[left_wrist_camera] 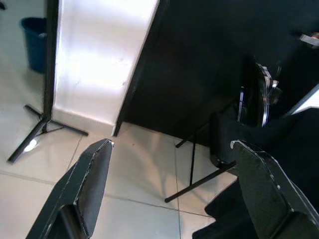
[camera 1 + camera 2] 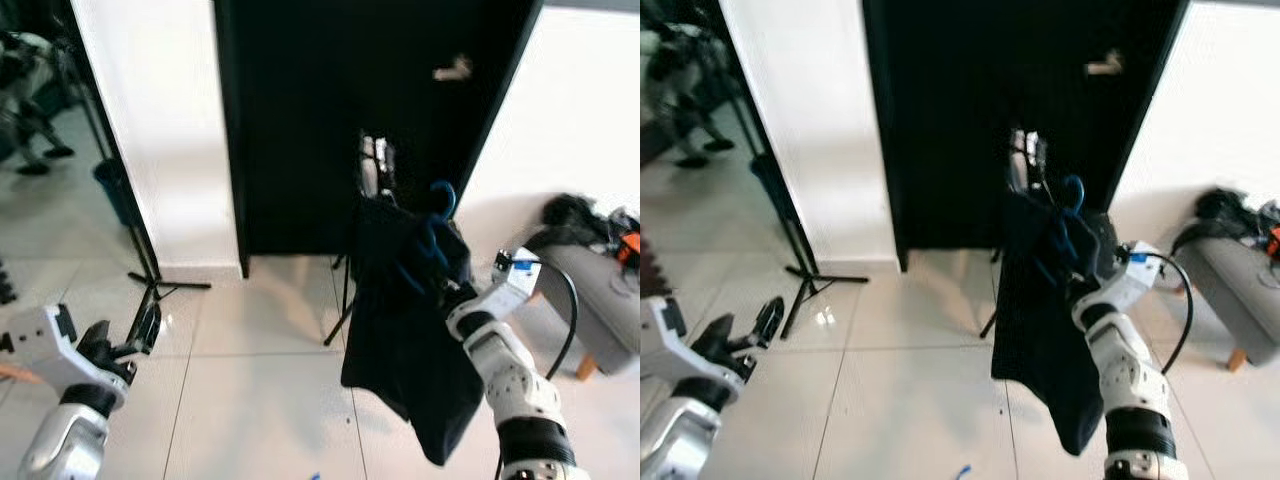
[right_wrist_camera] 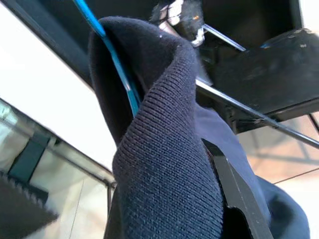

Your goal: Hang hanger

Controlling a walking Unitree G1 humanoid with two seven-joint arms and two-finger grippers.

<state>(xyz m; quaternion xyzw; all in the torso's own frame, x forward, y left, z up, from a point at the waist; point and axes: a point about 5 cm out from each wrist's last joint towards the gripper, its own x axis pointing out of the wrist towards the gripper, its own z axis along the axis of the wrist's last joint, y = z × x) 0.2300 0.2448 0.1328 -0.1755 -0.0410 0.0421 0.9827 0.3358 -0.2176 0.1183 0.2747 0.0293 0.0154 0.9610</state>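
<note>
Currently right gripper [image 2: 440,262] is clenched on the blue hanger [image 2: 441,203] with a dark garment [image 2: 400,330] draped on it, centre-right of frame, before the black door [image 2: 330,110]. Left gripper [image 2: 125,335] hangs released at lower left over the tiled floor [image 2: 260,400].

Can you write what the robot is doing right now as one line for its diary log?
right gripper: holds blue hanger with dark garment | left gripper: open, idle

Bright daylight, floor glare, soft blur
</note>
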